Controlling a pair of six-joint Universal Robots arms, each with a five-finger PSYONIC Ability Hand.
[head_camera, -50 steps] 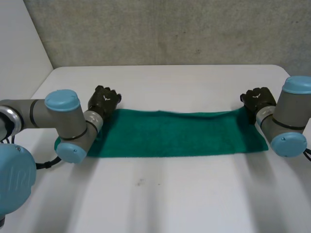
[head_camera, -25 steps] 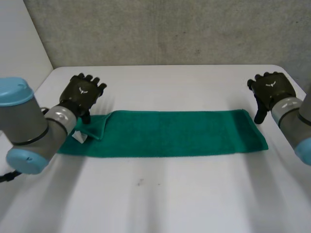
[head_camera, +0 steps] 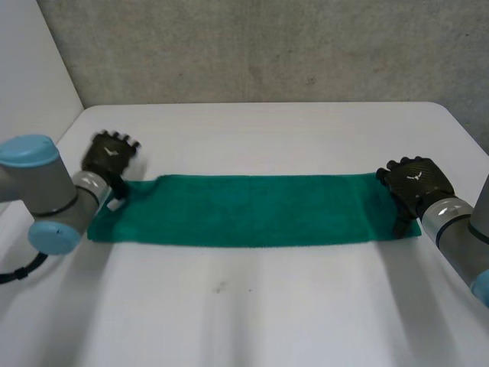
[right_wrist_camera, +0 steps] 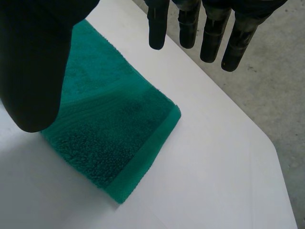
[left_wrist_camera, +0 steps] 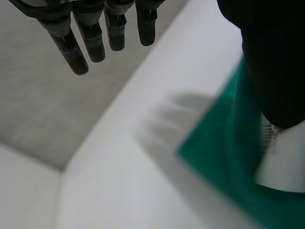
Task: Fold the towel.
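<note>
The green towel (head_camera: 260, 210) lies flat as a long strip across the table (head_camera: 267, 313). The left hand (head_camera: 107, 157) is at its left end and the right hand (head_camera: 412, 183) at its right end, both with fingers straight, holding nothing

Just a plain white table (head_camera: 290, 321) with rounded far corners, a rough grey concrete wall (head_camera: 275, 50) behind it and a white panel (head_camera: 30, 84) at the left.

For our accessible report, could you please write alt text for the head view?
A long green towel lies flat across a white table. The robot's black left hand is at one short end and its right hand at the other, both open and gripping nothing.
</note>
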